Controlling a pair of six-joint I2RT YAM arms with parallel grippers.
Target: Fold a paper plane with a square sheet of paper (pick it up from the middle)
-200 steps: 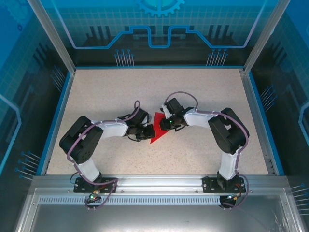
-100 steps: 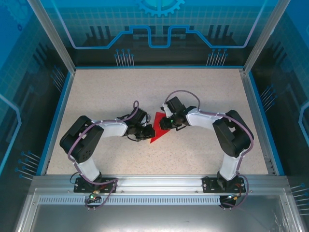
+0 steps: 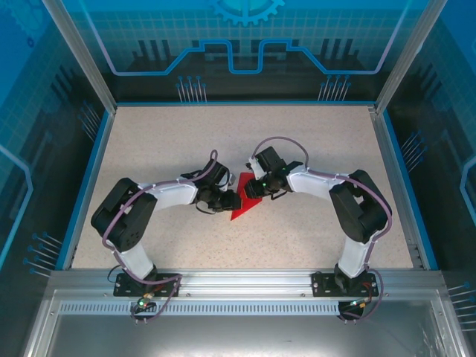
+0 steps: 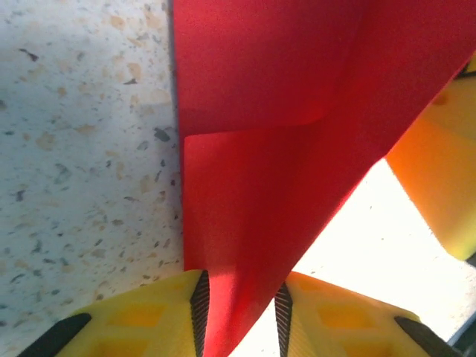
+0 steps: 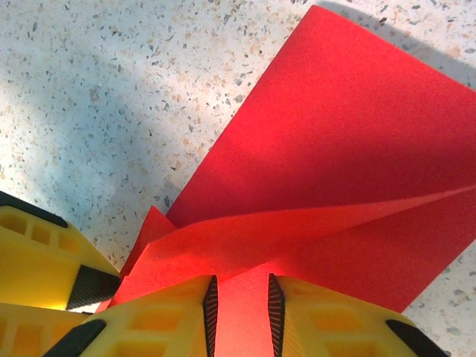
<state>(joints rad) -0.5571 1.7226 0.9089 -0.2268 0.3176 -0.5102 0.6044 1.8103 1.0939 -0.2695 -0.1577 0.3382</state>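
Note:
The red sheet of paper [image 3: 242,205] lies creased into a pointed shape in the middle of the table, between both grippers. My left gripper [image 3: 231,199] meets it from the left. In the left wrist view the paper [image 4: 260,186] runs up between the yellow fingers [image 4: 141,320], whose jaws stand a narrow gap apart around the paper. My right gripper [image 3: 252,193] comes from the right. Its jaws are also slightly apart, my right gripper [image 5: 239,320] straddling a raised flap of the paper [image 5: 335,163].
The speckled table [image 3: 186,141] is ringed by a blue rim [image 3: 89,171] and clear walls. The other arm's yellow finger [image 4: 439,186] sits close at the right of the left wrist view, and one [image 5: 37,253] shows at the left of the right wrist view.
My left gripper has opened a little, still at the paper's left edge. The right gripper has barely shifted. The paper keeps its place.

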